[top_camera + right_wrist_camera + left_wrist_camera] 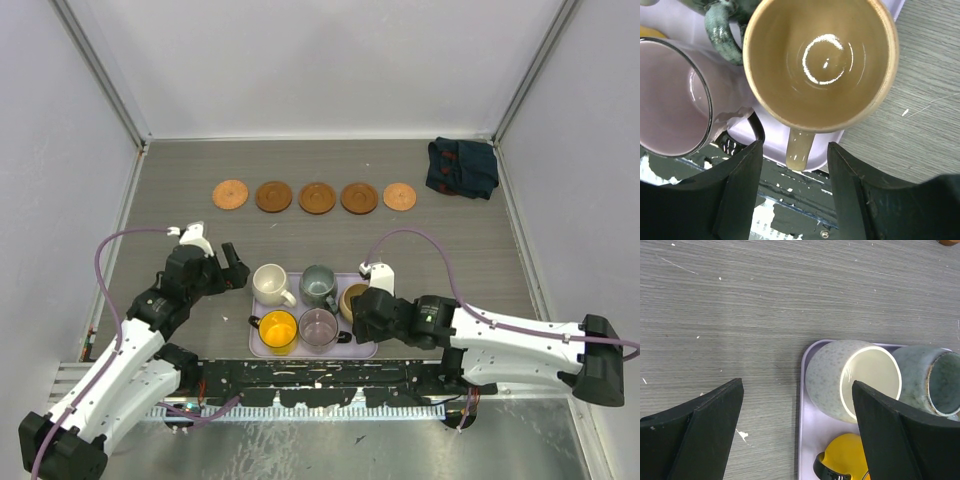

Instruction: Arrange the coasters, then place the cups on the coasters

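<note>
Five brown coasters [317, 197] lie in a row across the far table. Five cups stand on the lavender tray [300, 352]: cream [270, 283], grey-green [319, 284], beige-tan [353, 297], yellow [278, 330] and purple glass [318, 327]. My left gripper [238, 268] hovers open at the tray's left edge, its right finger over the cream cup [832, 380]. My right gripper [795, 146] is open, with the beige cup's [820, 60] handle between its fingers and a gap on each side.
A dark blue folded cloth [462, 167] lies at the far right corner. White walls enclose the table on three sides. The purple glass cup [670, 100] and the grey-green cup's handle [720, 30] sit close beside the beige cup.
</note>
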